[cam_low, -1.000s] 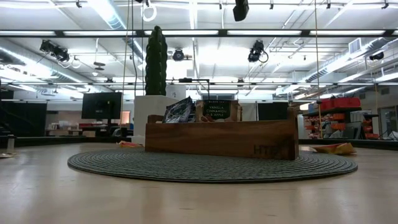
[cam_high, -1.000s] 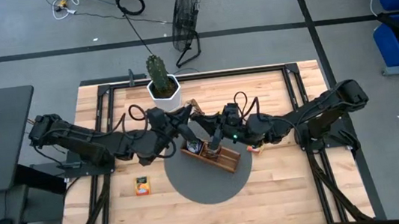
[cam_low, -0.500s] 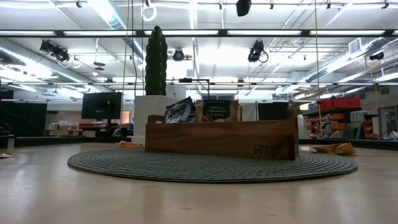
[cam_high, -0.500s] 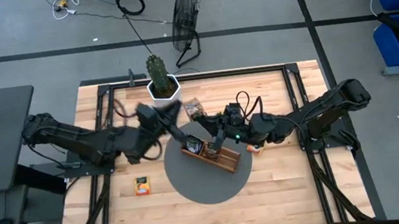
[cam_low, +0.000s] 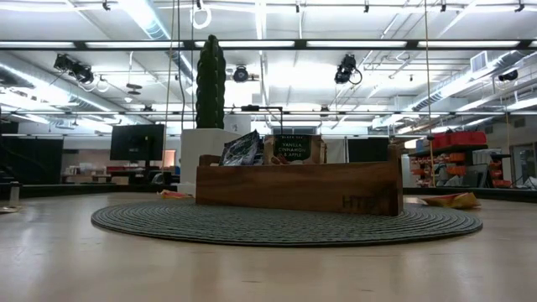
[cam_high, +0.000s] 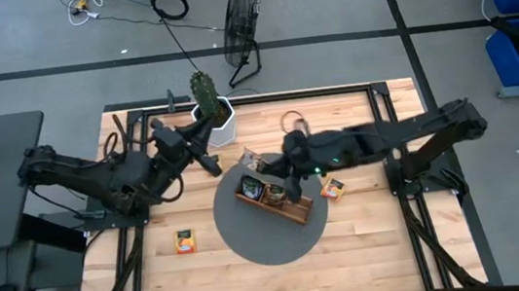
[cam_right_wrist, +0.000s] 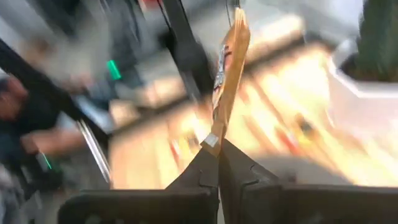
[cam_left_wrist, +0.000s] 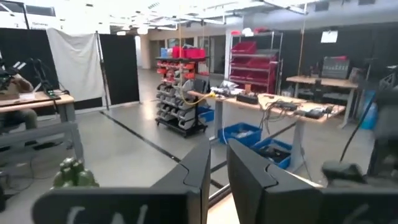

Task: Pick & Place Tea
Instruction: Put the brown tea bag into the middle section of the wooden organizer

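1. The wooden tray [cam_high: 274,201] on the round mat [cam_high: 272,234] holds upright tea packets [cam_high: 263,190].
2. At the tray's twelve o'clock, the right gripper [cam_right_wrist: 219,163] pinches a brown tea packet [cam_right_wrist: 227,62].
3. At ten o'clock, the left gripper [cam_left_wrist: 216,168] stands slightly parted, empty.
4. Loose packets [cam_high: 185,241] lie on open tabletop.

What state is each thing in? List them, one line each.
Left pincer: slightly open, empty.
Right pincer: shut on a brown tea packet, by the tray.
Tray: on the round mat, holding upright packets.
Cactus: upright in its pot.
Loose packet: lying flat, left of the mat.
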You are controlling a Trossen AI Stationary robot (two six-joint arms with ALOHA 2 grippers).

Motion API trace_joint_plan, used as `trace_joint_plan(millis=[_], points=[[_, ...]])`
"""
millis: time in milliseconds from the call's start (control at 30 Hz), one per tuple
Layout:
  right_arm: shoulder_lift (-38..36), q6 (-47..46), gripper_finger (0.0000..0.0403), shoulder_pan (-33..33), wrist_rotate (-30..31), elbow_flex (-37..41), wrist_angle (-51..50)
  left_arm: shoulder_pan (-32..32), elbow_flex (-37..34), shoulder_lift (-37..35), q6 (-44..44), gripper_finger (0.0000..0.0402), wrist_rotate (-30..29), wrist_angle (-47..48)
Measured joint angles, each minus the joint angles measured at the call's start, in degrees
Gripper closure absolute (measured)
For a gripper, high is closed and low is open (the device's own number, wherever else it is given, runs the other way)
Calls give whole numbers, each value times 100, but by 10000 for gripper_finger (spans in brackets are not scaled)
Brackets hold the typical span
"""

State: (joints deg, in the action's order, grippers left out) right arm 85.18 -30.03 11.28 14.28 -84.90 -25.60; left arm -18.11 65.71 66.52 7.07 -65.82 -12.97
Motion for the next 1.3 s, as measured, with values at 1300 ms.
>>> trace_joint_plan(millis=[1300], points=[[2805,981,403,-634,-1974,-1109,-3677,-109,-2,-255,-3051,346,619,3951]])
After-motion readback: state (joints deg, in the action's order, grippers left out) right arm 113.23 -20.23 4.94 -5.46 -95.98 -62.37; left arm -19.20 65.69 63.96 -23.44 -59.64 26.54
